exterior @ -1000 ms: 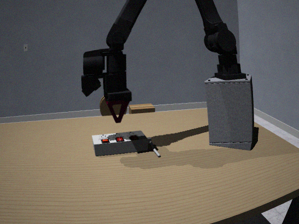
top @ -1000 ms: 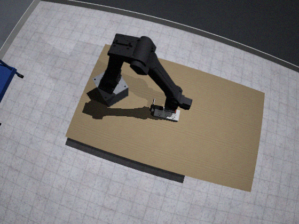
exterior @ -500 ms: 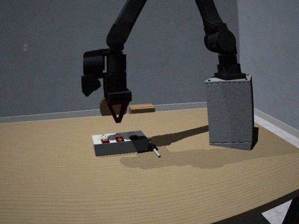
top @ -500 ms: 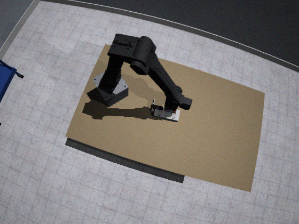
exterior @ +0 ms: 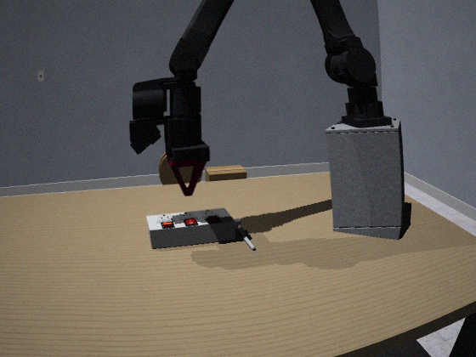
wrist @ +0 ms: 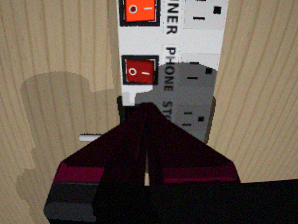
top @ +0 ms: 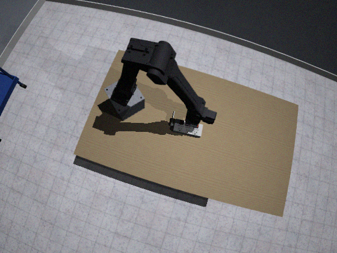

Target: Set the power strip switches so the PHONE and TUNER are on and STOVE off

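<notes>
The white power strip (exterior: pixel 193 226) lies flat on the table, right way up; it also shows in the top view (top: pixel 186 128) and the wrist view (wrist: pixel 174 50). The TUNER switch (wrist: pixel 139 7) glows bright red. The PHONE switch (wrist: pixel 140 70) is red too, partly in my shadow. The STOVE switch is hidden under my fingers in the wrist view; in the side view it looks dark (exterior: pixel 212 219). My gripper (exterior: pixel 187 192) is shut and empty, hanging a short way above the strip's middle, fingertips (wrist: pixel 145 112) pointing down over the PHONE switch.
A short cable stub (exterior: pixel 247 240) sticks out of the strip's right end. The arm's grey base block (exterior: pixel 365 178) stands on the table to the right. A cardboard box (exterior: pixel 225 172) and a round object lie on the floor behind the table.
</notes>
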You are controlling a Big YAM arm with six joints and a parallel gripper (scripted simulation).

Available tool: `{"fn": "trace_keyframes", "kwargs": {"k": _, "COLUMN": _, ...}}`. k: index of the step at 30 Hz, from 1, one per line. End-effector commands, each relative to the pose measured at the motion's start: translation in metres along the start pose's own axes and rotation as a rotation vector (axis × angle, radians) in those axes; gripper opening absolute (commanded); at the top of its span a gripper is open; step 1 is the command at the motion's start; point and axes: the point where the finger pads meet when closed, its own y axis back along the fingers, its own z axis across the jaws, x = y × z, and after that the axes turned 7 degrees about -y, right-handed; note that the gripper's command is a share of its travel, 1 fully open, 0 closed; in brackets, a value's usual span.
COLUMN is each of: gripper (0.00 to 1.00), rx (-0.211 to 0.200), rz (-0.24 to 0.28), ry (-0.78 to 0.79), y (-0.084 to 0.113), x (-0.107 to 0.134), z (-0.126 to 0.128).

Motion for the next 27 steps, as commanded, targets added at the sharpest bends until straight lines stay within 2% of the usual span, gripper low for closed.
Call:
{"fn": "trace_keyframes", "kwargs": {"k": 1, "gripper": 0.0, "rx": -0.002, "rz": -0.028, "ry": -0.013, "y": 0.0, "x": -0.014, "z": -0.001}}
{"fn": "trace_keyframes", "kwargs": {"k": 15, "gripper": 0.0, "rx": -0.002, "rz": -0.031, "ry": -0.003, "y": -0.008, "x": -0.014, "z": -0.001}}
{"fn": "trace_keyframes", "kwargs": {"k": 27, "gripper": 0.0, "rx": -0.002, "rz": -0.033, "ry": -0.002, "y": -0.024, "x": -0.017, "z": -0.003}}
